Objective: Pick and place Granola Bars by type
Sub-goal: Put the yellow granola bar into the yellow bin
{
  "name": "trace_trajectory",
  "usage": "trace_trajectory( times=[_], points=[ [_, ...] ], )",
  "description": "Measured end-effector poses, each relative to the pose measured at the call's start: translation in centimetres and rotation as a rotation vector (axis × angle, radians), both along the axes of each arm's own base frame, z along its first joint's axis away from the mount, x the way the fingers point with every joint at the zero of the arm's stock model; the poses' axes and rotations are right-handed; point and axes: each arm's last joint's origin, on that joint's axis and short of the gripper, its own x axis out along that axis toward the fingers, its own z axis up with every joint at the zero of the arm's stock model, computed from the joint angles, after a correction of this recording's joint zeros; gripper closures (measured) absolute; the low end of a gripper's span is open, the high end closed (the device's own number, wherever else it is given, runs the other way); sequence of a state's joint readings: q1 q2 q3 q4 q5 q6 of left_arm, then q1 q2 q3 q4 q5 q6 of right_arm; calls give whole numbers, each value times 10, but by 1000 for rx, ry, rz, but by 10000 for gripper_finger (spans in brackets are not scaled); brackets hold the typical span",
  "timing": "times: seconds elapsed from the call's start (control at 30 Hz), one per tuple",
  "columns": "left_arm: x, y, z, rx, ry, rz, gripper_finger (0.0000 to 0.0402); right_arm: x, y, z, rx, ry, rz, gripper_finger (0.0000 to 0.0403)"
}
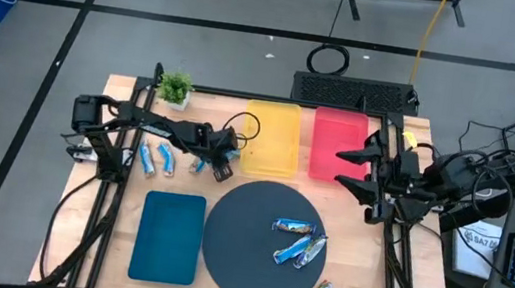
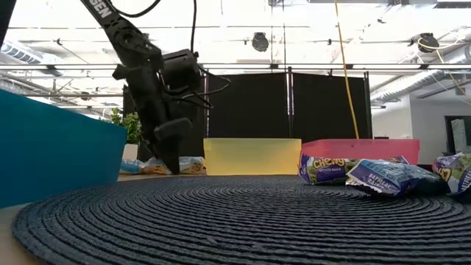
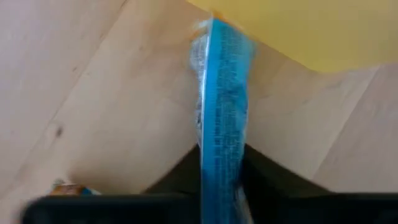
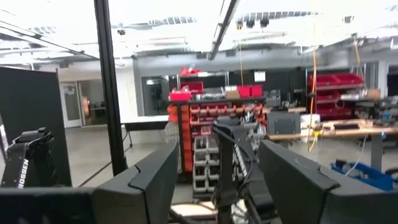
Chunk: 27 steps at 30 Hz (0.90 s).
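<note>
Blue granola bar (image 3: 221, 106) standing edge-on between left gripper (image 1: 223, 167) fingers (image 3: 174, 177), pinched narrow, beside yellow tray (image 1: 271, 138); right gripper (image 1: 366, 174) half open, empty.

Even, bright overhead light falls on my worktop (image 1: 102, 243), with only faint shadows. In the low view, ceiling lamps (image 2: 259, 40) glare white and the near mat (image 2: 235, 221) blurs softly. My left wrist view is smeared and out of focus; my right wrist view is slightly soft.

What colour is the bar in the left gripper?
Blue, clearest in the left wrist view: bar, left gripper.
</note>
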State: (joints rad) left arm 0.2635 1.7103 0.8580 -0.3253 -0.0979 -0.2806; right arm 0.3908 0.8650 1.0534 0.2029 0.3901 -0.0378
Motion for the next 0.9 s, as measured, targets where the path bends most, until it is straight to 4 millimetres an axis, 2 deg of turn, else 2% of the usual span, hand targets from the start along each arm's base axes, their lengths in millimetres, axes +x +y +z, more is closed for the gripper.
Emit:
trace_trajectory(
  times=[0.07,0.2,0.3,0.4,0.53,0.67,0.8,0.9],
  points=[
    [-3,0,7,12,-11,10,378,-1,0,2,-14,-19,-7,188],
    [-11,-2,35,99,-61,97,373,-1,-1,3,-18,-27,-31,188],
    [-19,-5,59,108,-96,101,381,-1,-1,3,-15,-25,-42,188],
    [-17,-9,94,126,-210,84,382,-1,-1,3,-13,-25,-42,188],
    [-3,-10,138,201,-265,28,382,-1,-2,3,-3,-23,-53,188],
    [21,-1,181,279,-339,-17,382,-1,-3,2,7,-13,-92,188],
    [45,14,200,318,-307,-52,383,-1,-3,2,4,-14,-91,188],
    [62,27,198,319,-267,-98,383,-1,-3,2,3,-14,-91,188]
  ],
)
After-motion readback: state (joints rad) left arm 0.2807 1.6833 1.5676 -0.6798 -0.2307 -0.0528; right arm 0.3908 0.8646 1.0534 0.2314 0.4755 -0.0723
